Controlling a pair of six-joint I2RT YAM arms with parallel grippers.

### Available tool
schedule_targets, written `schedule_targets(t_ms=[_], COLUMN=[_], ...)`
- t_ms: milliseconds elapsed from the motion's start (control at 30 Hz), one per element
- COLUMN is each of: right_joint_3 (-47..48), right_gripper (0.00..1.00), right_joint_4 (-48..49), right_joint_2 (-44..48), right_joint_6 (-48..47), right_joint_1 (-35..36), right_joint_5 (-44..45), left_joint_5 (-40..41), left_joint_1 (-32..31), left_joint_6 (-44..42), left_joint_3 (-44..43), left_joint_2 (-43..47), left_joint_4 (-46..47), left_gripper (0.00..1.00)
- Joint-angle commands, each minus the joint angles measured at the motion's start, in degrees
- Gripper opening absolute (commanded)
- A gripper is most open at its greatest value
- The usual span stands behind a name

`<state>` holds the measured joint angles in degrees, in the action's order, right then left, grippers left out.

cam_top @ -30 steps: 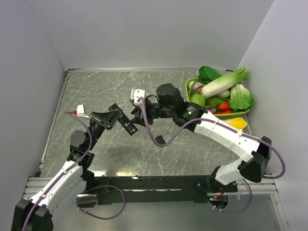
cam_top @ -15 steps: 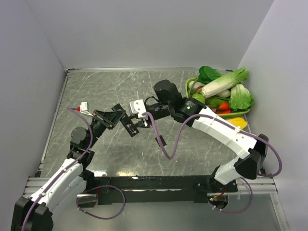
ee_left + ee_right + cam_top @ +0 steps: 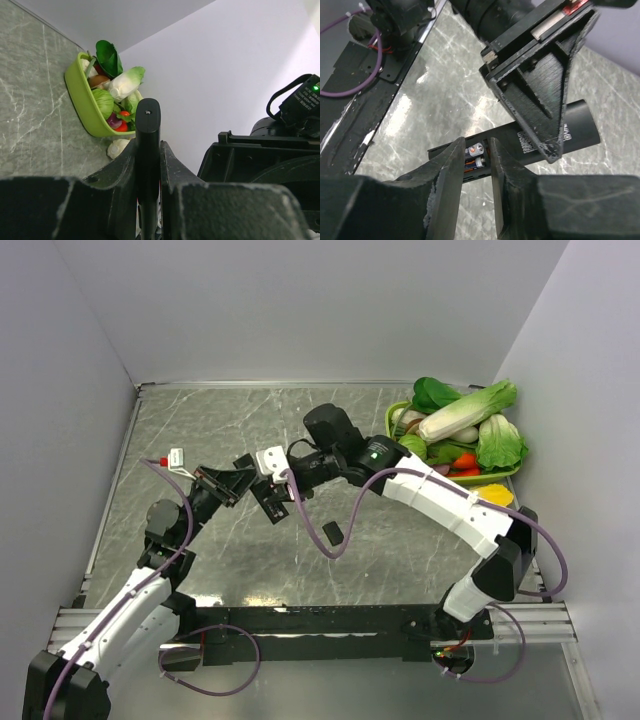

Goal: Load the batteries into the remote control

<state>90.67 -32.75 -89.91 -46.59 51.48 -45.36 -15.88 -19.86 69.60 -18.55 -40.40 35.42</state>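
Black remote control (image 3: 577,129) is clamped in the left gripper (image 3: 148,150) left of centre, long axis slanting near-right. Batteries (image 3: 478,156) sit in its open bay, straight under the right gripper (image 3: 478,144), fingers barely parted, looks empty.

The right gripper (image 3: 277,480) has turned almost on the spot (its white wrist camera (image 3: 270,458) dropping nearer as it went) and now sits right at the remote control (image 3: 268,503). The right arm's elbow (image 3: 500,562) has drawn in leftward.
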Motion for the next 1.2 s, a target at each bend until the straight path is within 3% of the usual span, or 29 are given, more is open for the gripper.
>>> schedule_targets(t_ms=[0, 700, 900, 1167], right_joint_3=[4.4, 4.3, 2.3, -3.1], right_gripper=[0.33, 0.25, 0.14, 0.08], right_joint_4=[-2.2, -5.0, -5.0, -2.8], right_joint_2=[-2.3, -4.2, -4.0, -2.8], right_joint_6=[-2.5, -3.0, -2.9, -2.2], right_joint_1=[-0.3, -0.4, -0.5, -0.4], right_joint_5=[-1.3, -0.9, -1.3, -1.4], left_joint_5=[-1.3, -1.9, -2.0, -1.5], left_joint_1=[-0.2, -0.3, -0.3, -0.4], left_joint_6=[-2.1, -2.3, -1.0, 1.1], left_joint_3=[-3.3, -3.5, -2.8, -2.1], left_joint_2=[0.0, -0.1, -0.1, 0.2], left_joint_4=[1.4, 2.7, 5.2, 9.3], left_gripper=[0.02, 0.02, 0.02, 0.02])
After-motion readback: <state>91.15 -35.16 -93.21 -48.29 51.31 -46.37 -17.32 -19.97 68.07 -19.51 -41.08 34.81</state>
